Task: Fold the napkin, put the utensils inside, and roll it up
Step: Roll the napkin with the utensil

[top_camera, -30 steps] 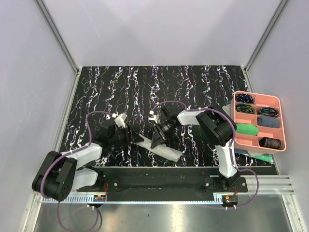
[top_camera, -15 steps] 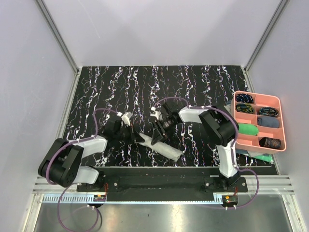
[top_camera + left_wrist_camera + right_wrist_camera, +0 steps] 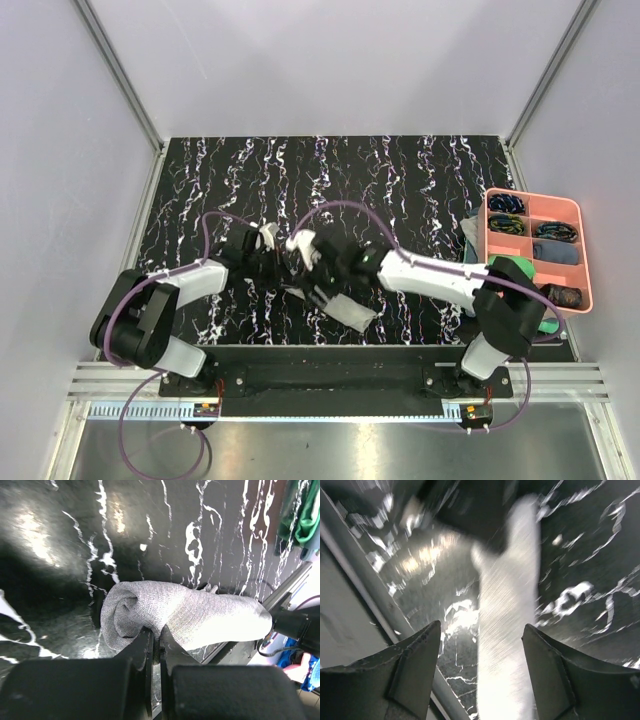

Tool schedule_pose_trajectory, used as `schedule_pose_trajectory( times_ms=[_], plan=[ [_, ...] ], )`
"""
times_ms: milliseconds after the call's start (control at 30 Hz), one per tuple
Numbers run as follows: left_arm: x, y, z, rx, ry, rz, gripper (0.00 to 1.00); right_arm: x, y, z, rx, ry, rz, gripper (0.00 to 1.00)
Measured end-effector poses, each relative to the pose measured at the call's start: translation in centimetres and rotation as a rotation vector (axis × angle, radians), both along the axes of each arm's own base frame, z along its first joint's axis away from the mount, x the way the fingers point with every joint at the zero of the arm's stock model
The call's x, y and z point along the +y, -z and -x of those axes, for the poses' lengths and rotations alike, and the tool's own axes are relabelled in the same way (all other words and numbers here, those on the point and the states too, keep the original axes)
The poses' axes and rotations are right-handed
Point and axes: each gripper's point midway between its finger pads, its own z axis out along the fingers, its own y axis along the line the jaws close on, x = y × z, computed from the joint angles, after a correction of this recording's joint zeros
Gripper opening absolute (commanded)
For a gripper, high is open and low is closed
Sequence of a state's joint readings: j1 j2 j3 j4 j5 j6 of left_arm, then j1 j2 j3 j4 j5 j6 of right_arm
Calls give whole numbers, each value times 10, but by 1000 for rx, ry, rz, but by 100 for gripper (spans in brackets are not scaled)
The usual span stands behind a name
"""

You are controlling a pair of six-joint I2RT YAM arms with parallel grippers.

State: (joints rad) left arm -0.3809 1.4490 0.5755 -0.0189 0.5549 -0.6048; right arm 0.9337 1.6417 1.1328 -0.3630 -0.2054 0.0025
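- Left pincer clenched tight on the end of the rolled napkin.
- Right pincer released, fingers spread wide over the roll.
- Napkin's lying lower centre on the desk.

The right wrist view is blurred throughout. The napkin runs off its bottom edge, and a dark shape at top centre covers the far end, too smeared to name. In the left wrist view the bottom edge cuts off the left gripper, and the roll's inside is hidden. From above, the right arm hides part of the napkin. What the tray holds is too small to tell.
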Motion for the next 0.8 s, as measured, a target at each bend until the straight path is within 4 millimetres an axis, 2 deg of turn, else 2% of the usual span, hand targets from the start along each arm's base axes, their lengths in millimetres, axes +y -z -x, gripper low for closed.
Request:
schedule_pose_trajectory(
  times_ms=[67, 133, 200, 267, 400, 600, 800],
  plan=[
    [3, 0, -3, 9, -7, -7, 0, -1, 13, 16, -52, -19, 64, 77],
    [5, 0, -4, 20, -9, -13, 0, -12, 31, 27, -91, -19, 141, 78],
    [5, 0, -6, 27, -8, -18, 0, -24, 44, 31, -126, -8, 205, 79],
    [5, -1, -8, 27, -5, -21, 0, -29, 49, 32, -160, -3, 238, 79],
    [5, 0, -7, 34, 1, -26, 0, -27, 49, 30, -234, -3, 269, 78],
    [5, 0, -7, 32, 7, -25, 0, -31, 71, 19, -284, 6, 356, 77],
    [5, 1, -6, 34, 16, -28, 0, -30, 68, 5, -345, 23, 385, 78]
  ],
)
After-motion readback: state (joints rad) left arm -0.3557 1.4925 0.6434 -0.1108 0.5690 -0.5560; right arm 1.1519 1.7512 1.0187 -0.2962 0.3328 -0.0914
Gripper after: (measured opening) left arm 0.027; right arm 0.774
